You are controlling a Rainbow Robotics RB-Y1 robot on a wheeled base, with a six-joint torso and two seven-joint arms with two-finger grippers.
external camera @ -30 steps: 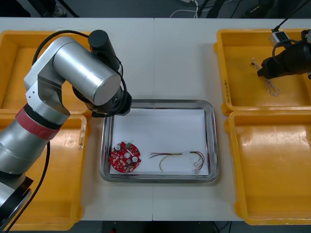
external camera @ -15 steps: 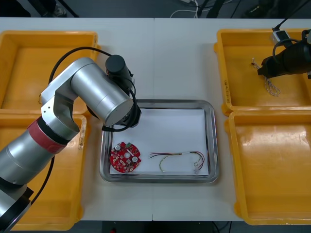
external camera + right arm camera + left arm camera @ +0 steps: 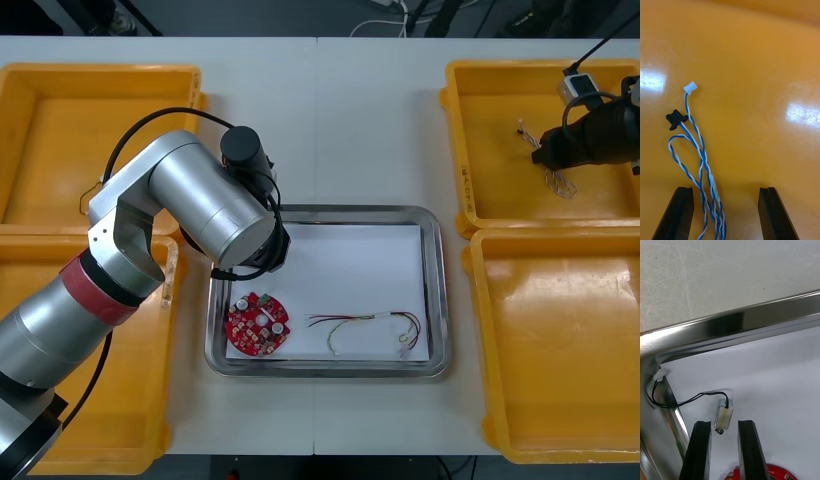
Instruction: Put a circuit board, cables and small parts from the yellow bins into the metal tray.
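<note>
My left gripper [image 3: 724, 427] hangs low over the back left corner of the metal tray [image 3: 437, 290], open by a narrow gap. A small metal part [image 3: 724, 414] with a thin black cable [image 3: 681, 402] lies on the tray's white inside, its end between the fingertips with white showing on both sides. The red circuit board [image 3: 257, 324] and a red and yellow cable [image 3: 365, 328] lie in the tray. My right gripper [image 3: 724, 210] is open over the back right yellow bin [image 3: 500, 200], and the twisted blue and white cable [image 3: 702, 161] runs between its fingers [image 3: 679, 213].
The left arm [image 3: 210, 205] covers the tray's back left corner in the front view. Yellow bins stand at the back left [image 3: 60, 140], front left [image 3: 110, 400] and front right [image 3: 560, 350]. The tray's raised rim [image 3: 752, 318] lies just beyond the left fingertips.
The left arm shifted slightly over the tray's back left corner and settled lower there. The right gripper shifted slightly over its bin.
</note>
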